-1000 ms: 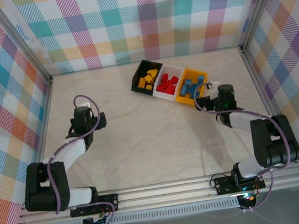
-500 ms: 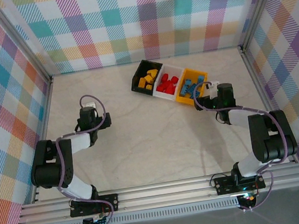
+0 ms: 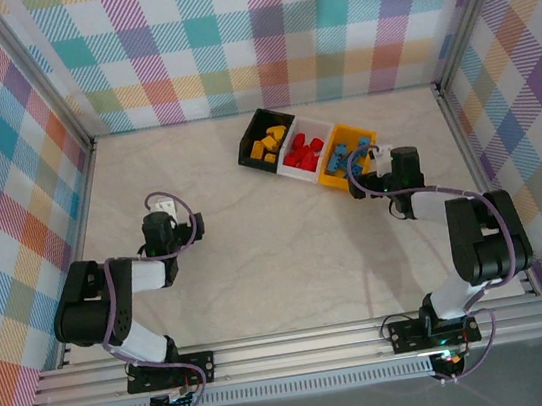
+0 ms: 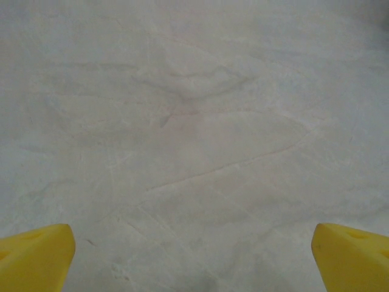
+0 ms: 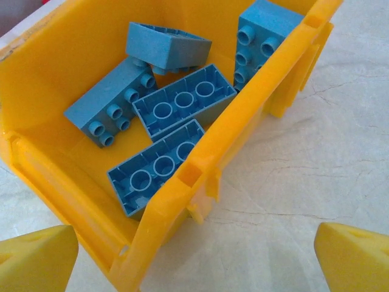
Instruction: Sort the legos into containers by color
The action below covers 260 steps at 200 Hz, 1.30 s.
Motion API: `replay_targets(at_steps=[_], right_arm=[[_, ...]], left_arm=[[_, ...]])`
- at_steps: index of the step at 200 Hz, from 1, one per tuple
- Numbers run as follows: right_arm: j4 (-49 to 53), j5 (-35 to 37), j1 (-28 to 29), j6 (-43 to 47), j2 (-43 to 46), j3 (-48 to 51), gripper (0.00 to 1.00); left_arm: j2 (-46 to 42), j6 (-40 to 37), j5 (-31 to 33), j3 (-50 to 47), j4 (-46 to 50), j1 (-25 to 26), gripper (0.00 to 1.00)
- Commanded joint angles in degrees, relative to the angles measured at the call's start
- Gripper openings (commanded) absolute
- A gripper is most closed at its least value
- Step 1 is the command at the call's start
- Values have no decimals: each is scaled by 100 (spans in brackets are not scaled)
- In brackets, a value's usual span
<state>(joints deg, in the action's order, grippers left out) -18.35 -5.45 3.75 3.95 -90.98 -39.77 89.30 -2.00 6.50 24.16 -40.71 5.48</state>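
The containers stand joined in a row at the back: a black bin (image 3: 259, 130) with yellow legos (image 3: 270, 144), a white bin (image 3: 315, 126) with red legos (image 3: 302, 152), and an orange-yellow bin (image 3: 332, 176) with blue legos (image 3: 349, 159). In the right wrist view several blue legos (image 5: 182, 103) lie in the orange-yellow bin (image 5: 55, 67). My right gripper (image 3: 373, 179) (image 5: 194, 260) is open just off that bin's near right corner, with nothing in it. My left gripper (image 3: 167, 236) (image 4: 194, 260) hangs open over bare table at the left, far from the bins.
The pale marbled table (image 3: 278, 252) is walled by plaid panels with metal posts at the back corners. The arms' mounting rail (image 3: 301, 345) runs along the near edge.
The left arm has folded back, bringing its gripper a little nearer the bases. The right gripper has edged slightly toward the orange-yellow bin. Both stay open.
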Motion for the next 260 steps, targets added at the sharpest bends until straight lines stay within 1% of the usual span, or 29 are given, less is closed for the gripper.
replay_targets(at_steps=[1, 35, 63, 78, 118, 142, 163, 183, 201, 211, 221, 260], right_arm=[[47, -158, -37, 124, -50, -154, 100], [-82, -184, -38, 122, 42, -35, 100], [-499, -119, -53, 124, 265, 308, 100], [-941, -72, -50, 124, 454, 645, 100], [-2590, 71, -59, 28, 883, 1728, 100], [-3266, -59, -102, 27, 866, 2093, 100], [-3680, -230, -149, 61, 640, 2207, 100], [-3853, -232, -167, 37, 395, 2169, 100], [-3477, -119, -221, -73, 358, 1941, 100], [-3026, 113, -272, -255, 314, 1677, 100], [-2810, 242, -382, -462, 304, 1562, 100], [-2823, 248, -384, -447, 300, 1569, 100]], left_arm=[[26, 32, 12, 1, -518, -109, 100], [20, 33, 5, 3, -519, -117, 100], [25, 34, 0, 1, -524, -117, 100], [26, 39, 1, 5, -526, -114, 100], [27, 34, 5, 1, -526, -117, 100], [26, 33, 0, 1, -526, -115, 100], [28, 33, 0, 3, -526, -114, 100], [26, 33, 0, 2, -526, -117, 100], [26, 38, 5, 1, -529, -117, 100], [30, 40, 0, 0, -526, -117, 100], [29, 36, 5, 1, -527, -117, 100], [26, 33, 0, 1, -524, -116, 100]])
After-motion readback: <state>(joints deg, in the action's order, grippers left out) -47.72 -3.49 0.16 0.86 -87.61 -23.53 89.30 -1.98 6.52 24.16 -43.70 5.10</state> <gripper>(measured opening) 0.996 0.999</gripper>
